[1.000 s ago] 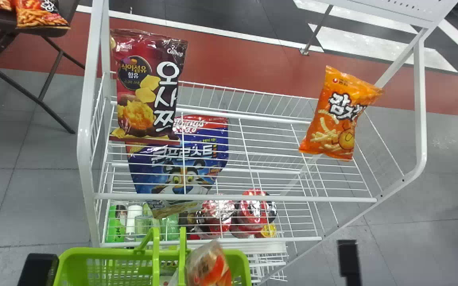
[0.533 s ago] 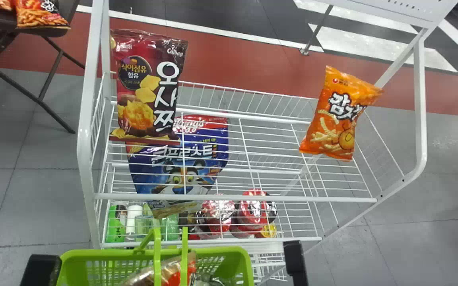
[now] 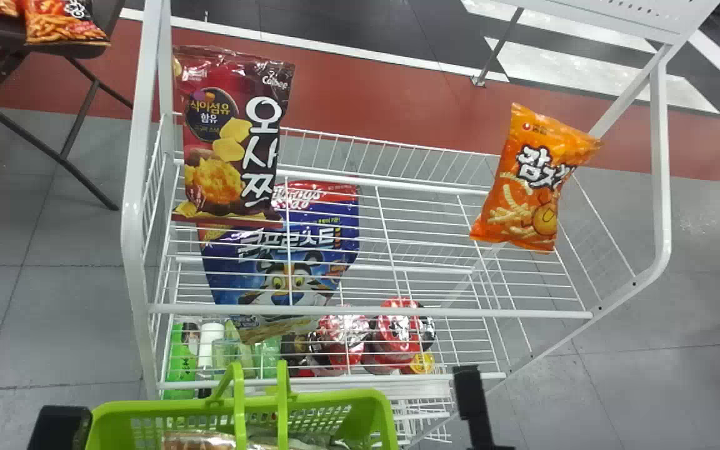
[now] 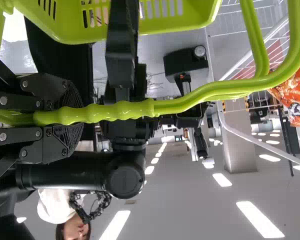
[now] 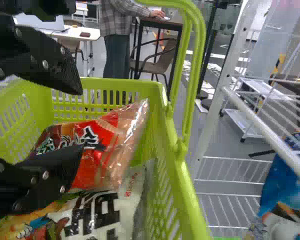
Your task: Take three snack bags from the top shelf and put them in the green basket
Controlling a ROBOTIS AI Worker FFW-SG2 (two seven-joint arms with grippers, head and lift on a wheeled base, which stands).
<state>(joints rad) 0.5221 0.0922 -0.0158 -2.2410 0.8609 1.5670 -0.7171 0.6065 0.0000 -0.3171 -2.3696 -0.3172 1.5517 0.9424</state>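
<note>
The right end effector (image 3: pixel 475 406) is angling over the green basket (image 3: pixel 104 406), fingers standing apart above a red snack bag (image 5: pixel 100 150); the left end effector (image 3: pixel 60 428) is clamping the handle (image 4: pixel 120 111); beyond, an orange bag (image 3: pixel 535 178) and a dark red one (image 3: pixel 232 137) are occupying the top shelf (image 3: pixel 366 310).

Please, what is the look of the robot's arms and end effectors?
The left end effector and right end effector are black, with flat fingers and round silvery screws; the left one's pads are textured. One visible arm segment is a smooth black cylinder.
</note>
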